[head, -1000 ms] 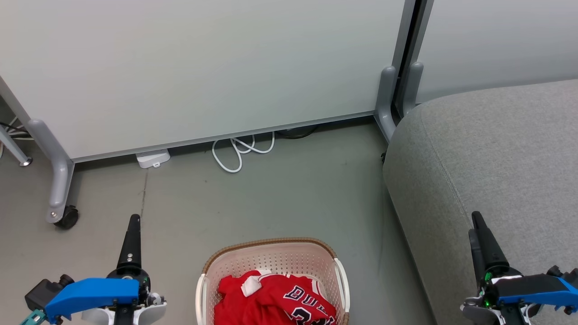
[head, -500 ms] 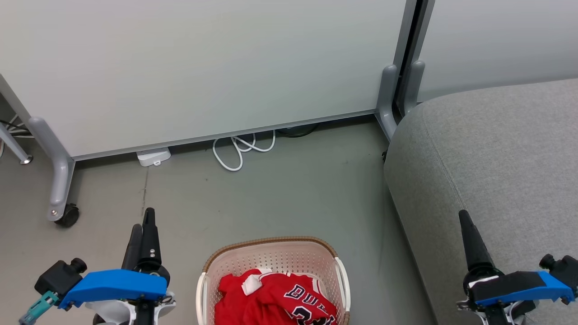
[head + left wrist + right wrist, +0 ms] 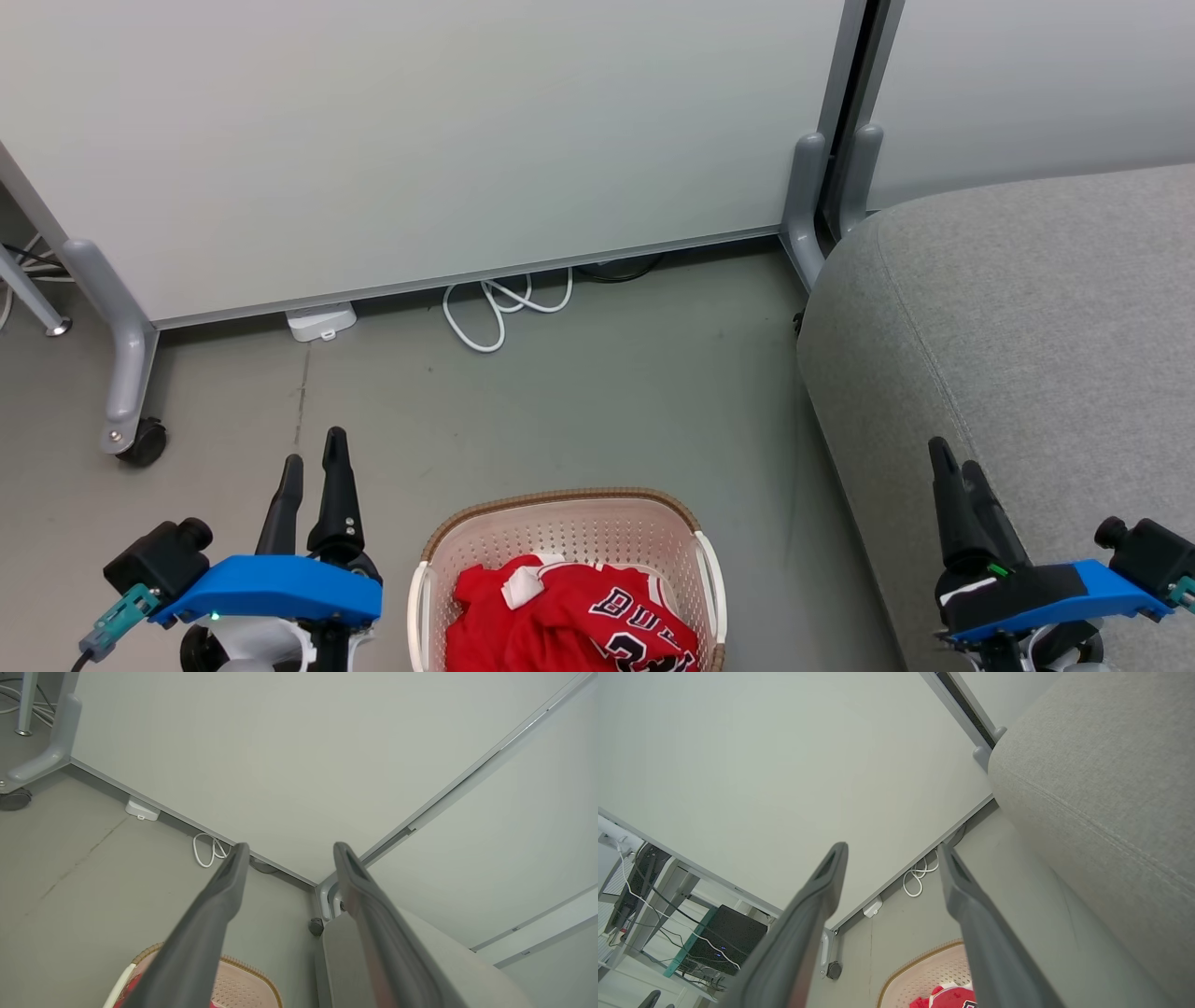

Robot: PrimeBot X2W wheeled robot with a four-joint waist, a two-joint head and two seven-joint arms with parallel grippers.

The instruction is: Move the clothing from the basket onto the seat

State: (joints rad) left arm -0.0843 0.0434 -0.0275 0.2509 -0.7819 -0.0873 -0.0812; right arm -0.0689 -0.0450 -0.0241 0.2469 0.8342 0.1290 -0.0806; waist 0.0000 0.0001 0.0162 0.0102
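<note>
1. I'm looking down at the left pincer (image 3: 313, 446). It's hanging over the floor (image 3: 607, 401) just left of the basket (image 3: 560, 497), fingers spread apart, gripping nothing.
2. The right pincer (image 3: 952, 455) is hovering by the seat (image 3: 1027, 308) at its near edge, also wide open and empty.
3. The clothing (image 3: 560, 616) is lying bunched inside the basket, lettered jersey (image 3: 635, 611) on the right, plainer red piece (image 3: 476, 621) on the left.
4. The basket is sitting on the floor near the seat, not touching it.
</note>
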